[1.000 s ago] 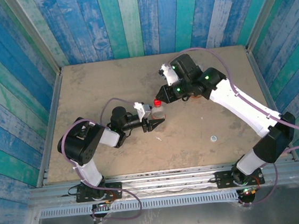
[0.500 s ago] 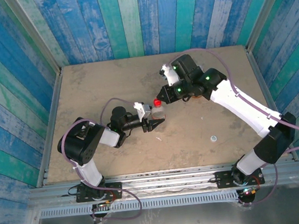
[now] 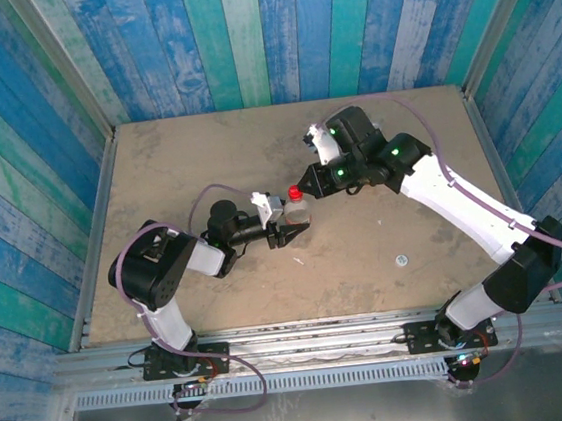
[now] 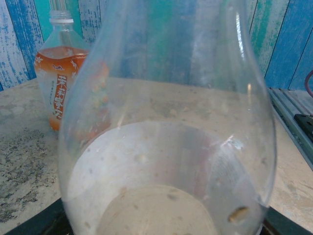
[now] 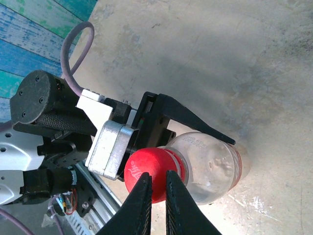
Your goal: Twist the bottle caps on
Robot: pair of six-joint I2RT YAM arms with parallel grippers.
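The small clear bottle stands upright mid-table, with my left gripper shut on its body. In the left wrist view its clear wall is pressed up close. A red cap sits on its neck, also seen from above. My right gripper hangs right over the cap, jaws shut to a thin slit, tips in front of the cap's top and not around it. The wider bottle with the orange label stands behind with its neck bare. A pale cap lies on the table to the right.
The tabletop is sandy and scuffed, walled by blue and teal planks. A metal rail runs along the near edge. The right forearm stretches across the right half of the table.
The right gripper's jaws have closed the last bit over the red cap and its forearm has shifted slightly right. The left arm and bottle have not moved.
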